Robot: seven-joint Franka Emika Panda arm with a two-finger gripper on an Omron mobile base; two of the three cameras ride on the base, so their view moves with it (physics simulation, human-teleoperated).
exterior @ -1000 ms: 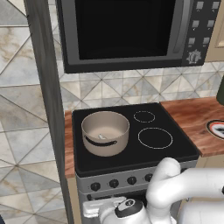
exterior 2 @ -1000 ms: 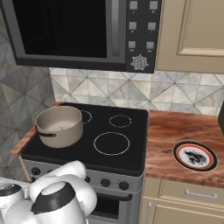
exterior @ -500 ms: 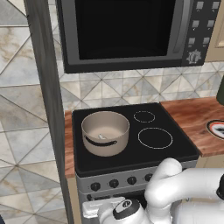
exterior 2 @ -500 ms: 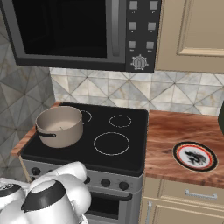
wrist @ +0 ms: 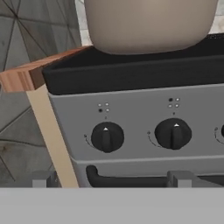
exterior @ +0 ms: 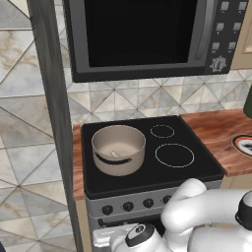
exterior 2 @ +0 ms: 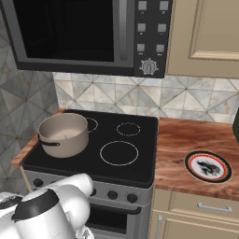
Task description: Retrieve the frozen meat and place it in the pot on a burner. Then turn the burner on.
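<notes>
The beige pot (exterior: 118, 165) stands on the front-left zone of the black glass stove top (exterior: 147, 172), over the burner it hides. Inside it lies the frozen meat (exterior: 114, 153), a small pale lump. From the right, the pot (exterior 2: 65, 142) shows its dark handle band. My arm is folded low in front of the stove, and the gripper's hand (exterior: 110, 237) sits at the bottom edge with its fingers hidden. The hand view looks at the stove's front panel, with the pot's underside (wrist: 148, 26) at the top and two black knobs (wrist: 106, 136) (wrist: 173, 133) below it.
A large white ring (exterior: 174, 154) and a small one (exterior: 162, 131) mark the stove's right half. A patterned plate (exterior 2: 207, 166) lies on the wooden counter at right. A microwave (exterior: 142, 34) hangs above the stove, and a dark tall panel (exterior: 54, 123) borders its left. The oven handle (wrist: 127, 179) runs under the knobs.
My arm has shifted a little to the left and lower in front of the stove. The pot and the meat have not moved.
</notes>
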